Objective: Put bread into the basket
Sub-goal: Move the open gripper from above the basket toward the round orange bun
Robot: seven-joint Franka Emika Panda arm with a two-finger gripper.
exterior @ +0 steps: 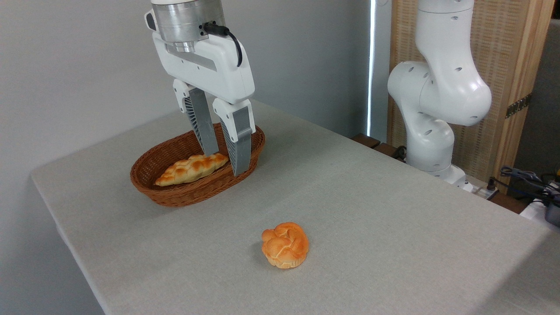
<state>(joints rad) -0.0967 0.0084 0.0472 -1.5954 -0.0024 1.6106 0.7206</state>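
Observation:
The bread, a small round knotted bun with an orange-golden crust, lies on the grey table toward the front, apart from everything else. The basket, an oval reddish-brown wicker one, sits further back to the left. My gripper hangs over the basket's right end, well away from the bun. Its grey fingers stand apart with nothing between them, so it is open. The left fingertip comes down just behind the end of a long loaf in the basket.
A long braided golden loaf lies inside the basket. The arm's white base stands at the table's back right, with cables beyond it. The table's left edge runs close to the basket.

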